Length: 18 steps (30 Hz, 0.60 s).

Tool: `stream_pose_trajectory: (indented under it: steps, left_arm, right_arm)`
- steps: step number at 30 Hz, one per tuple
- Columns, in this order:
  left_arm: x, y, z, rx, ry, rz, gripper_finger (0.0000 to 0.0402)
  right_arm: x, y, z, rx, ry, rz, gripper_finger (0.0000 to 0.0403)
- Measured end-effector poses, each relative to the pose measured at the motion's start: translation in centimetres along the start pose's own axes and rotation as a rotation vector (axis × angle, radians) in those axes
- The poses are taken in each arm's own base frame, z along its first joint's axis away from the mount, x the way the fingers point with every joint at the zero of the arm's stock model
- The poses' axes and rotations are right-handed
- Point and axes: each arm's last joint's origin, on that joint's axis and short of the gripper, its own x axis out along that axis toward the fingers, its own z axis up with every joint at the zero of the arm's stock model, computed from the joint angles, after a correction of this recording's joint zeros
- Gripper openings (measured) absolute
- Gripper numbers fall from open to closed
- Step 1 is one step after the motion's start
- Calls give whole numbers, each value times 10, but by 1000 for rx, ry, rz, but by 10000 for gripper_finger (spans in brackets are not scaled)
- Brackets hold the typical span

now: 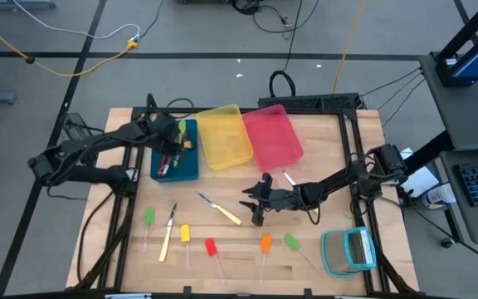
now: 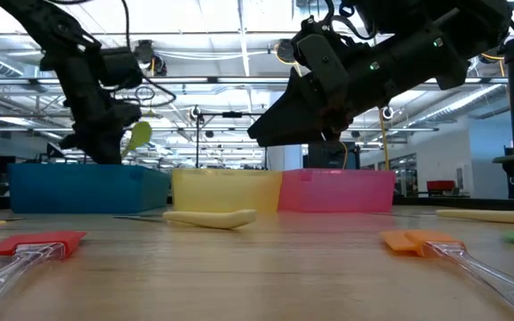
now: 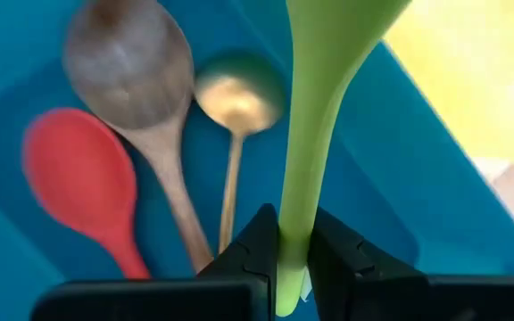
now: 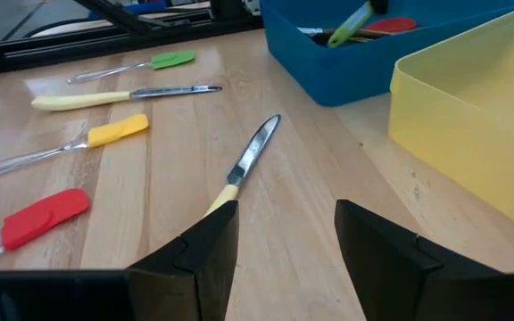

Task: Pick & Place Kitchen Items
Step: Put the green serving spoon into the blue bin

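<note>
My left gripper (image 1: 181,137) hangs over the blue bin (image 1: 191,166), shut on a light green spoon (image 3: 328,80). The spoon also shows in the low view (image 2: 136,135), above the bin's rim. In the bin lie a red spoon (image 3: 83,178), a brown wooden spoon (image 3: 132,62) and a dull gold spoon (image 3: 237,94). My right gripper (image 4: 284,241) stands open above the table's middle (image 1: 256,206). A yellow-handled knife (image 4: 250,159) lies on the wood just ahead of its fingers. My left gripper pinches the green spoon's thin handle (image 3: 294,234), close to its free end, between its two fingers. The fingers slant steeply down from above, and the spoon sticks out across them, bowl end away from the gripper. It hangs clear above the spoons in the bin.
The yellow bin (image 1: 225,137) and pink bin (image 1: 274,133) stand right of the blue one. Near the front edge lie a second knife (image 1: 168,232) and several clear-handled sticks: green (image 1: 149,216), yellow (image 1: 185,232), red (image 1: 211,247), orange (image 1: 265,242). A teal-framed square (image 1: 348,251) sits front right.
</note>
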Motion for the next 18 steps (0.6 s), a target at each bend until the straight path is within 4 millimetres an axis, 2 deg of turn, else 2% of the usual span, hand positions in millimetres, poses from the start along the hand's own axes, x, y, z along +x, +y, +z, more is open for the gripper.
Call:
stream_pose_trajectory:
  steps: [5,13,18]
  left_arm:
    - [18,1,-1,9,120,-71,37]
    - [39,10,0,-38,220,-50,38]
    - [43,15,0,-45,227,6,65]
  right_arm:
    - [0,0,0,0,0,0,180]
    - [0,0,1,3,-7,1,180]
    - [0,0,1,3,-7,1,180]
